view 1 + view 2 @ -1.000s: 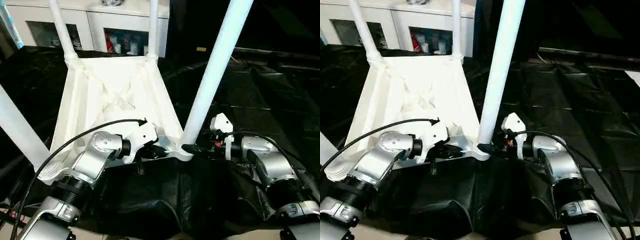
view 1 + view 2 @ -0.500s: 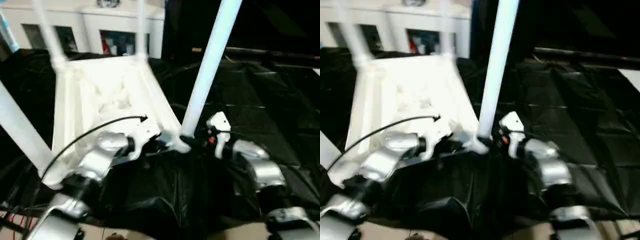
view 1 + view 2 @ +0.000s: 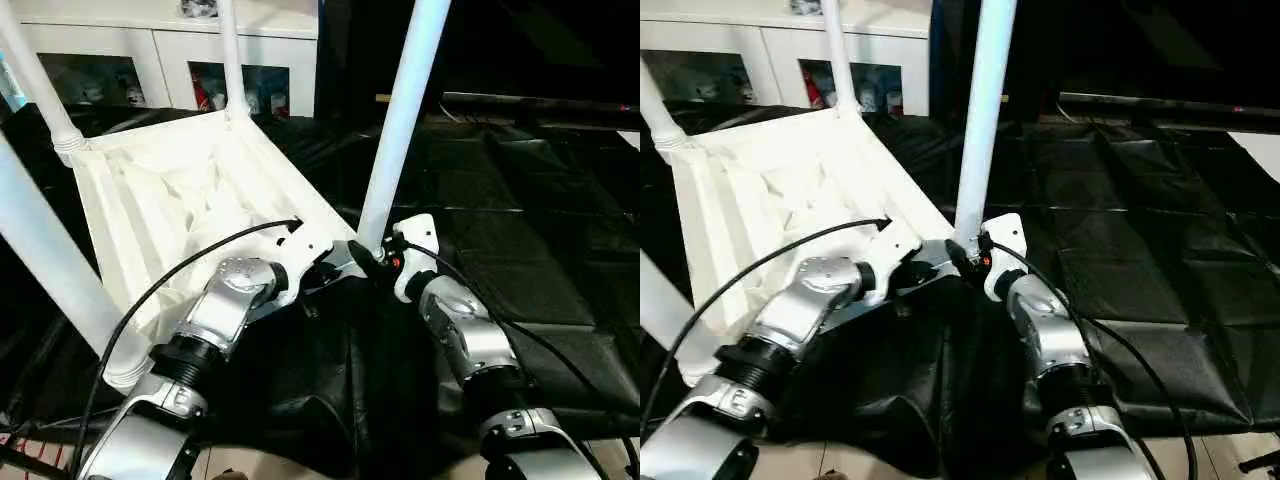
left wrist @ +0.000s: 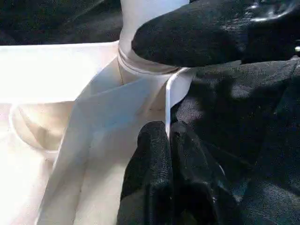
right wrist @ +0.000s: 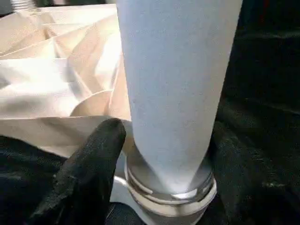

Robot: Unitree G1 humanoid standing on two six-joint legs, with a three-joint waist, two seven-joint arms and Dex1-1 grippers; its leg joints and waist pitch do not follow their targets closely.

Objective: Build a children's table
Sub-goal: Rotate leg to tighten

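The white table [image 3: 190, 190] lies upside down on the black sheet [image 3: 520, 200], the left gripper [image 4: 168, 140] pinching its edge to steady it while the right gripper [image 3: 372, 262] jaws sit around a leg [image 3: 395, 130].

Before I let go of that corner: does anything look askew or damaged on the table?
Nothing stands out: the upside-down table top looks unbroken, and the leg between the right gripper fingers sits in its corner socket.
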